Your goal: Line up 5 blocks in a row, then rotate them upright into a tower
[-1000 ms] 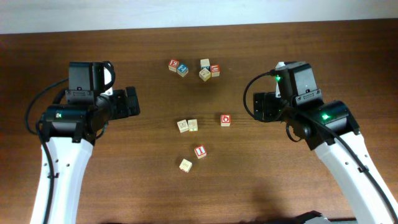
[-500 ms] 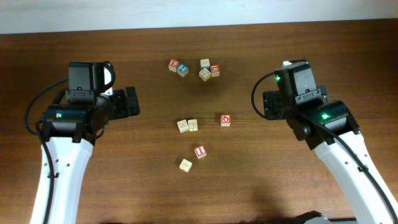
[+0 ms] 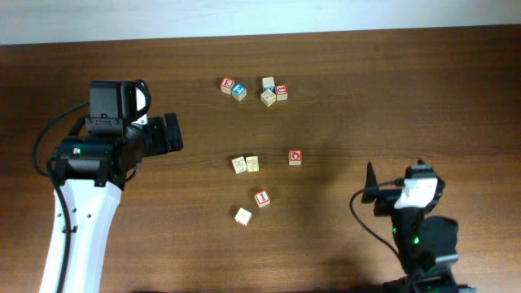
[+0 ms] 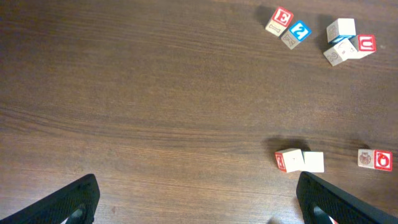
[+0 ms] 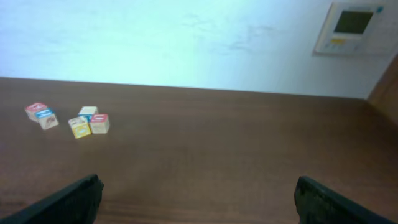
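Counting five blocks (image 3: 252, 163) scattered mid-desk (image 3: 366, 73), far cluster (image 3: 268, 96) behind. Left gripper (image 4: 199, 202) and right gripper (image 5: 199, 202) both gape empty, well apart from them. Risk: we bump the touching pair or grab a wrong cube.

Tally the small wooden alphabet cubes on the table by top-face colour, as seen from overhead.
Red-lettered wooden cubes: 4
Plain tan wooden cubes: 4
Blue-lettered wooden cube: 1
Yellow-faced wooden cube: 1
Total: 10
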`<state>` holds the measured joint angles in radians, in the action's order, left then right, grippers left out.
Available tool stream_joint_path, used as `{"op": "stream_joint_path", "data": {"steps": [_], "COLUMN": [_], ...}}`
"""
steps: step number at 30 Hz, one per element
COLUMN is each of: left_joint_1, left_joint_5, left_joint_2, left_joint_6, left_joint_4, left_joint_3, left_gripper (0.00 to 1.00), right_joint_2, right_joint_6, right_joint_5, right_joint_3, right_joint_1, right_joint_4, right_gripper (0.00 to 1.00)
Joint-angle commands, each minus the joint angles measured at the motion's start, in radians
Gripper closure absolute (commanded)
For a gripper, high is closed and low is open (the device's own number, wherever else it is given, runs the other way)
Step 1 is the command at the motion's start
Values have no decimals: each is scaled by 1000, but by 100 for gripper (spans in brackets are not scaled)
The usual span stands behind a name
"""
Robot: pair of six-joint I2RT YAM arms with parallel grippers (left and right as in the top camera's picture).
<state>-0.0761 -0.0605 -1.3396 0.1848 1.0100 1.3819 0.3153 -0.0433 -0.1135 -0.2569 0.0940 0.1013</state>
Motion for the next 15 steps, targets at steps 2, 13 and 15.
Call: {"op": "stream_joint_path", "data": {"steps": [2, 13, 15], "left_joint_1": [0, 0, 0], "left_joint_5": [-8, -8, -8], "left_joint_2": [6, 6, 6], "left_joint_6": [13, 12, 13], "left_joint_4": [2, 2, 2], "left_joint_3": [8, 8, 8], "left_gripper": [1, 1, 1], "right_joint_2": [-179, -312, -312], "right_joint_6": [-9, -9, -9], "right_joint_5": [28, 35, 35], "right_joint_3": [150, 251, 251], "right_joint_1": [-2, 35, 39], "right_joint_4": [-17, -29, -29], "right_gripper": [2, 2, 2]}}
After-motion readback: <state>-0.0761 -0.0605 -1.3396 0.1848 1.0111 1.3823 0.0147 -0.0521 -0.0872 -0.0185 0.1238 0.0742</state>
